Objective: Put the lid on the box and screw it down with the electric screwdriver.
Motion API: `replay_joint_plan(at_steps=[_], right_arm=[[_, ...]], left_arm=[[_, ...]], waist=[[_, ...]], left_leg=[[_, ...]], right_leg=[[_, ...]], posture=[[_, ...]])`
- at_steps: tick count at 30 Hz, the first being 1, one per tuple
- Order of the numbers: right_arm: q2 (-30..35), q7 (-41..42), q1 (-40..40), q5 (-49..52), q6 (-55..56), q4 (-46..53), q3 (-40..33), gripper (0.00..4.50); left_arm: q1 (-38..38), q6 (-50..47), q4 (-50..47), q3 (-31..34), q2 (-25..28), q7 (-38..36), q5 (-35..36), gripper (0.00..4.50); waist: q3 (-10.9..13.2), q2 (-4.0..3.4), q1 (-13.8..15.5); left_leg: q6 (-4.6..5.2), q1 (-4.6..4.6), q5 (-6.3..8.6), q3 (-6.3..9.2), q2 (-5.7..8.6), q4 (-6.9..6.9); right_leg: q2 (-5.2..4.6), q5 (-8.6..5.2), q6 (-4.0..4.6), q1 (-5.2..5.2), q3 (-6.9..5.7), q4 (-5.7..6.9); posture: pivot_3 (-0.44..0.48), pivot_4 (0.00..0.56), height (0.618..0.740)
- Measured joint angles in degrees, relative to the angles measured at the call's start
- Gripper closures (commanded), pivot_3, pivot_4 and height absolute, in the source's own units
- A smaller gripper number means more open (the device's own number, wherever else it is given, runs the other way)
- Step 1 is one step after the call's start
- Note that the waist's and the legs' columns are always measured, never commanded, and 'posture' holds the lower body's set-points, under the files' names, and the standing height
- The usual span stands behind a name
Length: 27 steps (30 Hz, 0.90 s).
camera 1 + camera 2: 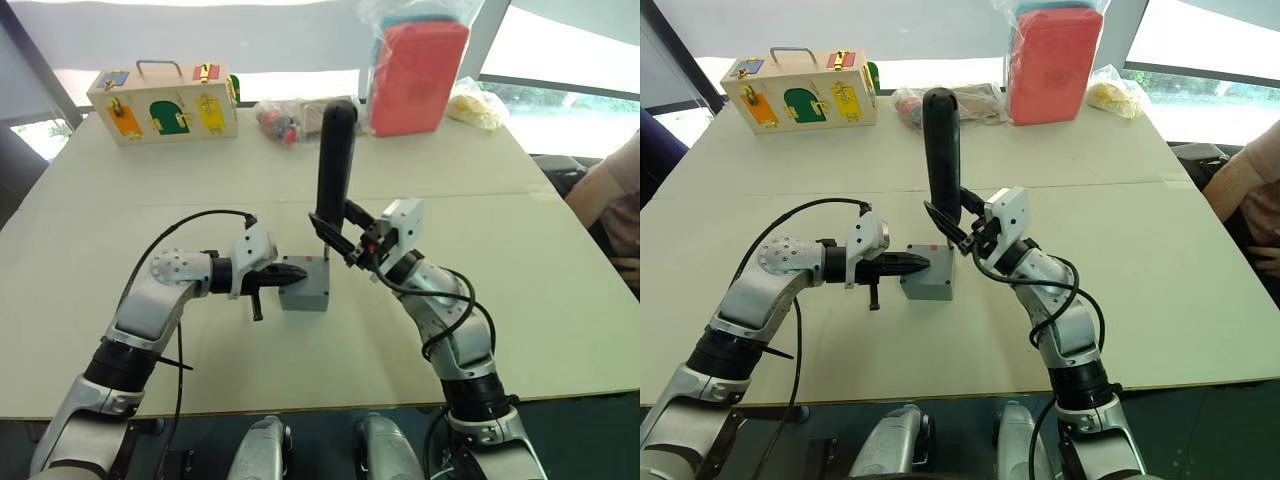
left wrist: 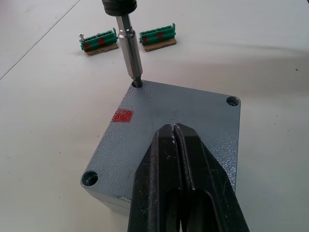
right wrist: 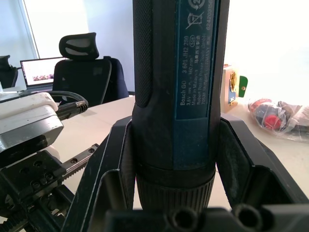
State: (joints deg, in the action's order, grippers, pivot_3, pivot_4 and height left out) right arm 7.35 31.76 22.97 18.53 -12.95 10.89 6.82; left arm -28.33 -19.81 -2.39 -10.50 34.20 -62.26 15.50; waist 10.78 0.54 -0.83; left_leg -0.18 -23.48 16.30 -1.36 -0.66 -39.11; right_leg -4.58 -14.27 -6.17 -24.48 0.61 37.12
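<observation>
The grey lid [image 2: 193, 113], with a small red mark on it, lies on the grey box [image 1: 305, 297] in the middle of the table. My left gripper [image 2: 173, 126] is shut, and its black fingertips rest on top of the lid. My right gripper [image 1: 347, 243] is shut on the black electric screwdriver [image 1: 335, 165] and holds it upright over the box. The screwdriver's metal bit [image 2: 130, 53] stands in a far corner hole of the lid. Two other corner holes show open in the left wrist view.
Two green terminal pieces [image 2: 99, 41] lie just beyond the box. At the table's far edge stand a wooden box with coloured doors [image 1: 165, 103], plastic bags [image 1: 285, 118] and a red pad in a bag [image 1: 418, 75]. A person's arm [image 1: 610, 195] is at the right.
</observation>
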Motion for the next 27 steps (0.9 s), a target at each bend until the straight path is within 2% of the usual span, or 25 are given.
replay_joint_plan(at_steps=[13, 21, 25, 27], right_arm=[[0.89, -0.87, -1.18, -0.93, -2.32, 2.38, 0.73, 2.69], [1.06, -4.3, -1.26, -4.54, -4.15, 2.36, 2.83, 2.69], [0.98, -5.89, -0.78, -5.35, -5.03, 1.73, 3.27, 2.69], [0.36, -6.88, -0.93, -5.29, -5.46, 1.34, 3.12, 2.69]], left_arm=[[0.53, -0.06, -0.32, 0.0, 0.02, -0.02, -0.03, 4.5], [1.39, -0.06, -0.41, -0.37, 0.14, -0.06, -0.8, 4.5], [1.73, 0.0, -0.41, -0.54, 0.14, -0.04, -1.26, 4.5], [2.06, 0.12, -0.3, -0.64, 0.14, -0.02, -1.55, 4.5]], waist=[[-0.17, 0.05, -0.14], [-1.2, 0.14, -0.13], [-1.47, 0.21, 0.11], [-1.47, 0.21, 0.12]], left_leg=[[0.03, 0.12, 0.02, -0.01, -0.02, 0.06], [0.05, 0.26, 0.04, 0.0, -0.03, 0.1], [0.1, 0.57, 0.07, 0.02, -0.04, 0.13], [0.23, 1.06, 0.17, 0.01, -0.05, 0.23]], right_leg=[[0.02, -0.02, 0.01, 0.08, 0.01, -0.02], [0.04, -0.07, 0.06, 0.26, 0.01, -0.04], [0.03, -0.12, 0.09, 0.64, -0.01, -0.14], [0.02, -0.21, 0.14, 1.11, -0.02, -0.26]], posture=[[0.0, 0.15, 0.73], [0.0, 0.15, 0.73], [0.0, 0.15, 0.73], [0.0, 0.15, 0.73]])
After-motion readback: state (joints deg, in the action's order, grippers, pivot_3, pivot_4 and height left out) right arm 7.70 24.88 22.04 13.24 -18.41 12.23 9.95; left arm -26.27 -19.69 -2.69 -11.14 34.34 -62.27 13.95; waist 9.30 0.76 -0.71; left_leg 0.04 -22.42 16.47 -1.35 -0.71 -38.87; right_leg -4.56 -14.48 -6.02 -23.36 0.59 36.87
